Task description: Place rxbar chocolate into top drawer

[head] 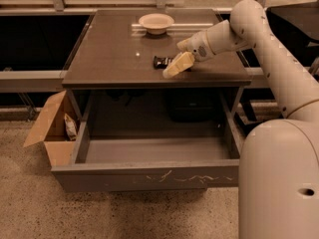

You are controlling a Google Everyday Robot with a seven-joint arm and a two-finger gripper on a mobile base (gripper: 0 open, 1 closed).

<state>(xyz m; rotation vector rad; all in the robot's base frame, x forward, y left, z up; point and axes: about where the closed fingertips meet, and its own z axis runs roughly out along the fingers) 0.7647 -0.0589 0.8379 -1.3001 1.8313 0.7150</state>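
The chocolate bar (160, 61) lies flat on the brown surface (107, 59), a little right of the frame's centre and close to the front edge, and its right end is hidden behind my end effector (178, 64). The end effector reaches in from the right, angled down and to the left, with its pale tip low over the bar's right end. It looks to be touching the wrapper or nearly so. From this angle I cannot tell how wide it is set, or whether it has the bar in its grip yet, so I would not assume a hold. My judgement is that the step in hand is the pick. To do it well I want the bar squared between the gripping faces across its narrow width. I should close without nudging it toward the front edge, then lift straight up and check that it comes along before I swing away. The drawer (124, 176) stands pulled out in the lower half of the frame, directly below the surface and with its grey floor showing. The carry should therefore be short: forward past the edge, then down. A pale bowl (156, 22) sits at the back of the surface, well apart from the bar and not in the path. At the lower left, a cardboard box (47, 131) holding a whitish bag (71, 126) sits just beside the drawer.
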